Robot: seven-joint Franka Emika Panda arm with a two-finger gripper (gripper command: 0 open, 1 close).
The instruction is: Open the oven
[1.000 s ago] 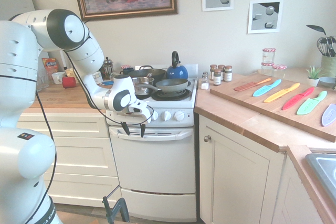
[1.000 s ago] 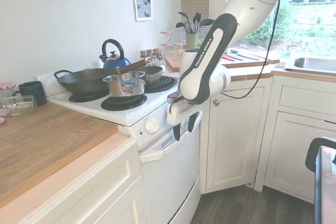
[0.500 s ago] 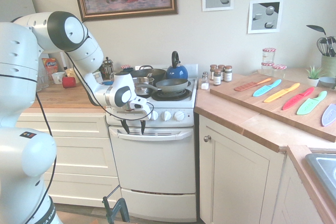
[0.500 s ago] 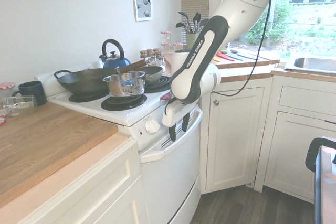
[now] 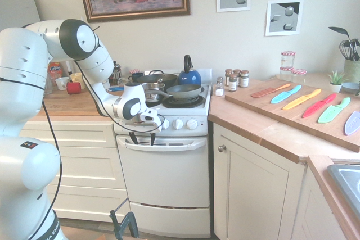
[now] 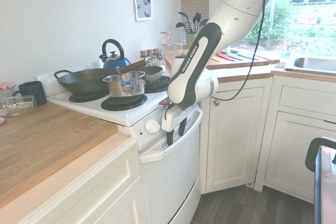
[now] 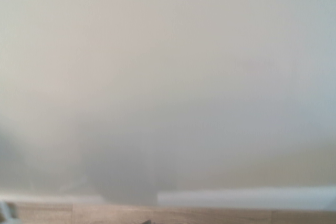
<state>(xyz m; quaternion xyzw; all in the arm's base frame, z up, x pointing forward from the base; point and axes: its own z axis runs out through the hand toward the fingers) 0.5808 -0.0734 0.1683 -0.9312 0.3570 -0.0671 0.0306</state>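
The oven (image 5: 164, 175) stands between the cream drawers (image 5: 86, 166) and the corner cupboard (image 5: 253, 189), its drop-down door shut. Along the door's top edge runs the bar handle (image 5: 181, 146), just below the knobs (image 5: 178, 123). The fingers (image 5: 153, 138) are apart and point down at the handle, near one end rather than its middle; whether they touch it I can't tell. The step in hand looks to be hooking the bar. Best to get the tips well down into the gap behind it, then draw outward and let the pull curve downward with the door, since a straight pull would likely slip off. A grip this far off-centre may twist the door a little, so go slowly. Keep the wrist clear of the knobs and of the frying pan (image 5: 184, 91) above.
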